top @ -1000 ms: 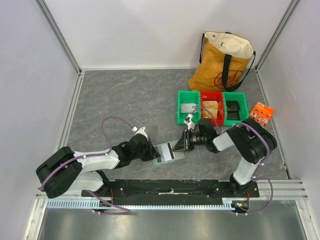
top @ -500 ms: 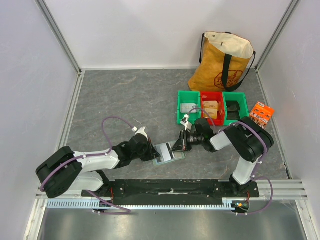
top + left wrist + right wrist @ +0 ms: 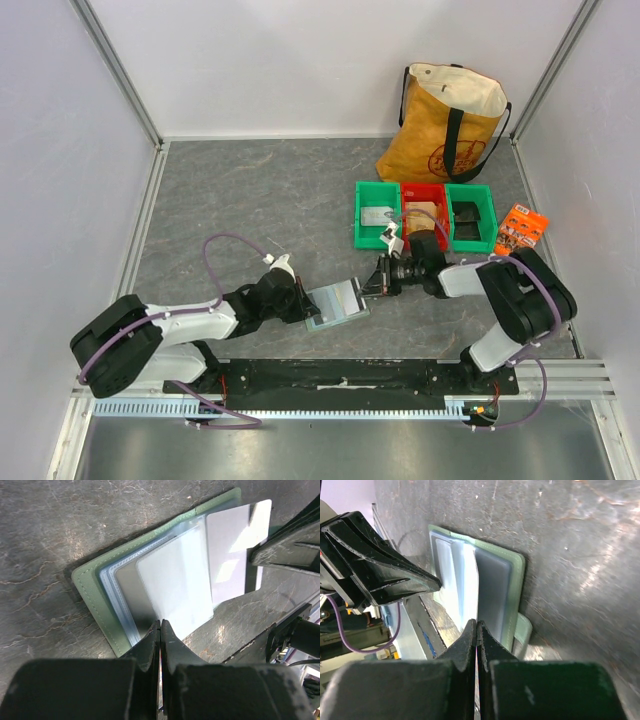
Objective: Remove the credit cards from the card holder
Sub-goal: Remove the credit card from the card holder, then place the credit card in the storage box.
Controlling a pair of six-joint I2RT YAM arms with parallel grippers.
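The pale-green card holder lies open on the grey table between my two grippers. In the left wrist view its green cover frames blue-grey pocket panels. A pale shiny credit card sticks out of its far side. My left gripper is shut, with its tips on the holder's near edge. My right gripper is shut on the card, which is seen edge-on in the right wrist view. The holder and its tab lie just beyond. Other cards are hidden in the pockets.
Three bins stand behind the right arm: green, red and green, each holding small items. A yellow tote bag stands at the back right. An orange packet lies by the right wall.
My right gripper has drawn back to the right, away from the holder, and the card has slid further out. The left arm and the holder have hardly moved.
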